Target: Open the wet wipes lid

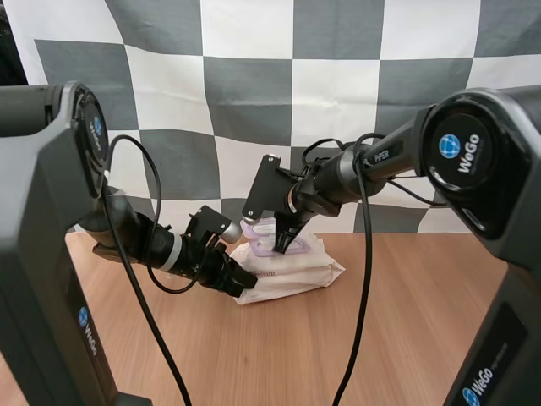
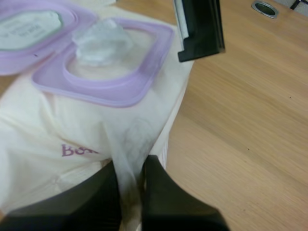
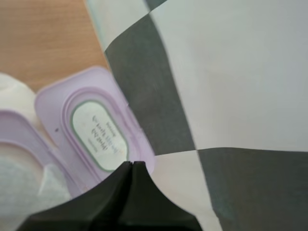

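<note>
- The pack of wipes (image 1: 296, 272) lies flat on the wooden table (image 1: 406, 330), in the middle between the two arms. Its long side runs across from the left arm toward the right arm.
- The left gripper (image 2: 131, 168) is at the near left end of the pack. Its two fingers pinch a soft fold of the pack between them.
- The purple lid (image 3: 94, 130) is already flipped open. It leans back on the far side of the purple frame (image 2: 110, 89) with its inner side showing, and a white wipe (image 2: 101, 38) stands up in the opening.
- The right gripper (image 1: 283, 244) hangs just above the frame, with its fingers pressed together in one dark wedge and nothing between them. The tip is just beside the free edge of the lid; perhaps it touches it, I cannot see this well.
- From the right fingers the lid lies just beyond and below, so the right arm is the nearer one. I judge that the opening is almost done.
</note>
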`<act>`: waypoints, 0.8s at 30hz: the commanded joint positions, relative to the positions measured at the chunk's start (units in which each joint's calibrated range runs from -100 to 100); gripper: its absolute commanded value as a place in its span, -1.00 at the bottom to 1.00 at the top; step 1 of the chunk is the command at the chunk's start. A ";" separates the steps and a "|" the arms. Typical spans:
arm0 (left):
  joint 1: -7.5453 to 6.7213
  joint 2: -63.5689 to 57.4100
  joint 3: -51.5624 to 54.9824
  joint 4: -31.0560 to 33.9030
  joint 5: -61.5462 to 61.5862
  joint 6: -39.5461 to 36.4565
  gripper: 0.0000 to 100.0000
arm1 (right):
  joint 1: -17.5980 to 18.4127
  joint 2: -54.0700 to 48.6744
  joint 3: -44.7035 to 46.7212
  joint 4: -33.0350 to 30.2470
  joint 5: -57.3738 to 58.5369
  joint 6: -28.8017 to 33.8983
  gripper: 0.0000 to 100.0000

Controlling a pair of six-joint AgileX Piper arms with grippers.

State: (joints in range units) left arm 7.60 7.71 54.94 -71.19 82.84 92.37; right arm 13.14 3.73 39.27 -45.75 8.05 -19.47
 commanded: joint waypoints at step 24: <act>6.85 -71.32 -3.10 20.37 -9.18 -56.24 -1.00 | -0.69 -66.09 1.15 19.47 32.22 0.21 -1.00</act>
State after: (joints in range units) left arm 16.18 -38.25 51.92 -52.78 78.36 54.84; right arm 12.57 -41.39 39.59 -27.63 36.65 -18.54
